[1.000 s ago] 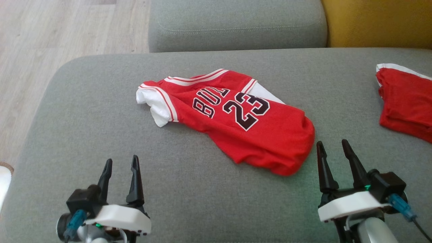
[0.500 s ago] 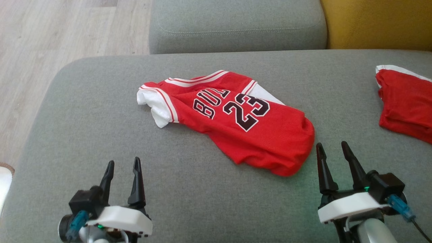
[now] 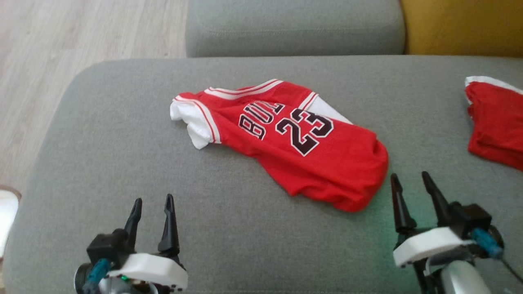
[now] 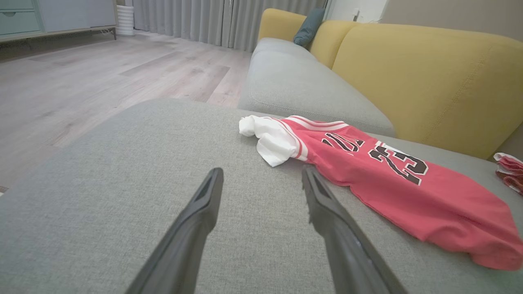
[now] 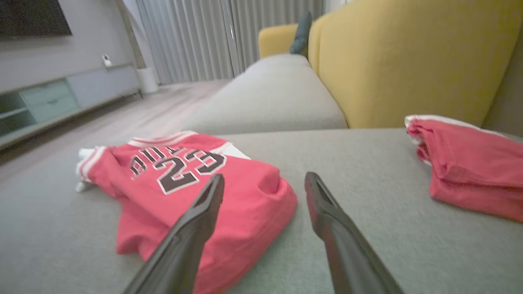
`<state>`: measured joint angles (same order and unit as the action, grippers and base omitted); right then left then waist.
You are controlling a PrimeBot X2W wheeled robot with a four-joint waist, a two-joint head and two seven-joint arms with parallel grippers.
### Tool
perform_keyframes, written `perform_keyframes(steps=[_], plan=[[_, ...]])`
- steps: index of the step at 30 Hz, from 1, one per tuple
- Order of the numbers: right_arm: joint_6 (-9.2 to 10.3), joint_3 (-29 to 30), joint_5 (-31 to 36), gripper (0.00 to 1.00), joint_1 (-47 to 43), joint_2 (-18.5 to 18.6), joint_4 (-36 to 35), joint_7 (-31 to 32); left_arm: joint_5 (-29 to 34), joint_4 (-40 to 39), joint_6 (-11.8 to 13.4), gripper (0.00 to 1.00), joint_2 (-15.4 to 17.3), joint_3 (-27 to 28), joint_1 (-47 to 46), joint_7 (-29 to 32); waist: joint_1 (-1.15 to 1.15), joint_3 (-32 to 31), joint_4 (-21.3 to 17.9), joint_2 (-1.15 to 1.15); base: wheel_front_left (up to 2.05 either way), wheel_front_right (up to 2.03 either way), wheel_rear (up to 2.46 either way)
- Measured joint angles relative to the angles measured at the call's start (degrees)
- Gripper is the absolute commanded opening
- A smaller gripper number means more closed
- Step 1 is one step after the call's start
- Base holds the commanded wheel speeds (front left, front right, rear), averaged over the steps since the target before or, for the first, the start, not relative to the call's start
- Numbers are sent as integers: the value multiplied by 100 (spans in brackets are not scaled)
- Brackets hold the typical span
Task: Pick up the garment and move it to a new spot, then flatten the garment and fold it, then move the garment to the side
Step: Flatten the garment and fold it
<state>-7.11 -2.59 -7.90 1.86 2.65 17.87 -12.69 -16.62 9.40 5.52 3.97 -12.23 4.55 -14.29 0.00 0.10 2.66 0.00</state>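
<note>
Left claw (image 3: 153, 199) wide open, empty, over the grey sofa seat (image 3: 122, 134) by its near edge. Right claw (image 3: 409, 175) likewise spread, holding nothing, tips just beside the red jersey (image 3: 335, 163), which lies crumpled mid-seat. Second red garment (image 3: 494, 122) at the right edge.
</note>
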Motion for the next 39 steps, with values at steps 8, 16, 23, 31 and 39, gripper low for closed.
perform_keyframes(steps=[8, 16, 23, 31, 39], plan=[[0, 311, 719, 100, 915, 1, 643, 800, 25, -81, -5, 100, -52, -167, -163, 0, 0, 337, 258, 0, 0, 0, 0], [0, 609, 1272, 100, 1680, 5, 1817, 1494, -5, -120, -3, 100, -78, -246, -359, 0, 1, 666, 649, 0, 0, 0, 0], [0, 687, 1350, 40, 2203, 34, 2481, 2046, -42, -143, 1, 100, -87, -257, -397, 0, 0, 884, 854, 0, 0, 0, 0], [0, 521, 1252, 0, 2721, 404, 2565, 1894, -188, -202, 60, 100, -98, -367, -520, 0, 1, 992, 915, 0, 0, 0, 0], [0, 345, 1256, 0, 3912, 1233, 2403, 2039, -278, -232, 105, 100, -101, -571, -598, 0, 1, 1154, 1117, 0, 0, 0, 0]])
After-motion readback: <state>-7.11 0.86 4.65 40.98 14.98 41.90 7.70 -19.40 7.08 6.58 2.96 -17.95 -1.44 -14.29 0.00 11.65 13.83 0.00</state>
